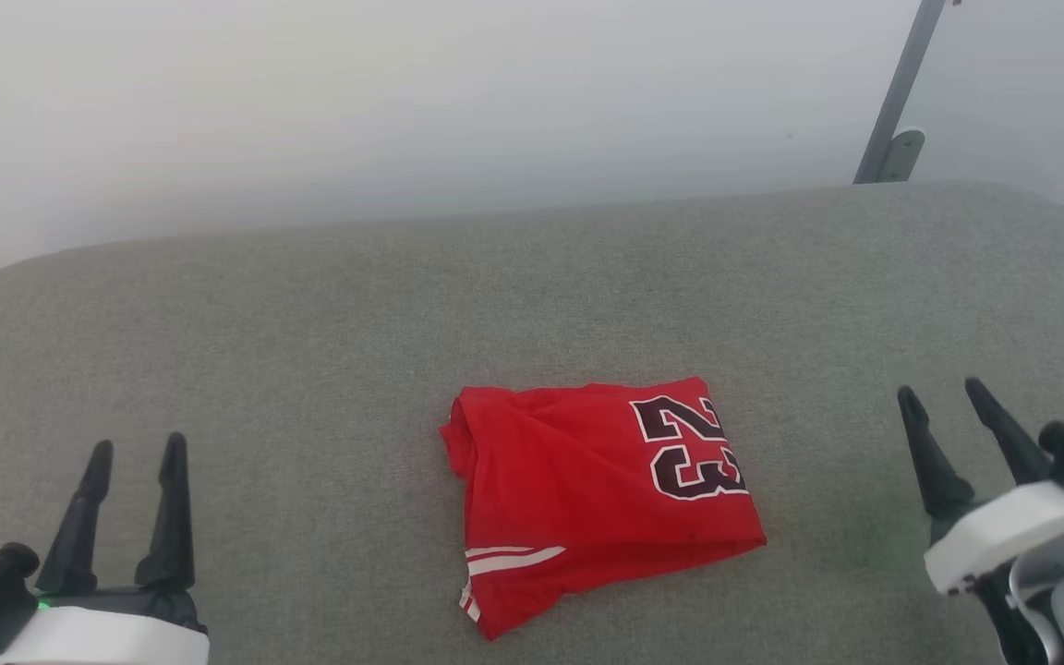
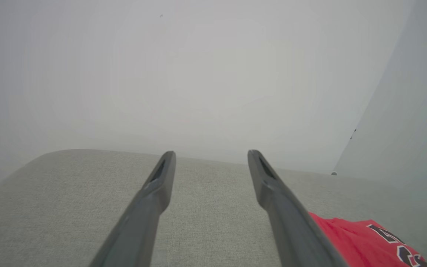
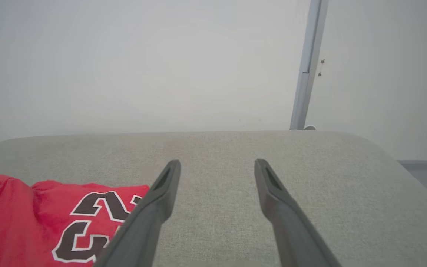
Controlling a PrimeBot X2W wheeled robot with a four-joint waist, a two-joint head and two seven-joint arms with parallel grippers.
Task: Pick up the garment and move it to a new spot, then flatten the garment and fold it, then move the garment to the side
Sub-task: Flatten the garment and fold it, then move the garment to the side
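Note:
The garment (image 1: 587,489) is a bright red shirt folded into a compact rectangle, with a dark "23" outlined in white on top and white stripes at its near left corner. It lies on the grey fabric surface (image 1: 310,351) at centre front. My left gripper (image 1: 135,453) stands open at the lower left, well apart from it. My right gripper (image 1: 943,395) stands open at the right, also clear of the cloth. The left wrist view has the garment (image 2: 361,241) at its lower right behind one finger, left gripper (image 2: 211,156) empty. The right wrist view has the garment (image 3: 43,218) at lower left, right gripper (image 3: 217,165) empty.
The grey fabric surface has rounded far corners and ends at a pale wall (image 1: 403,111). A grey metal post (image 1: 897,92) rises behind its far right corner. Bare fabric stretches on both sides of the garment.

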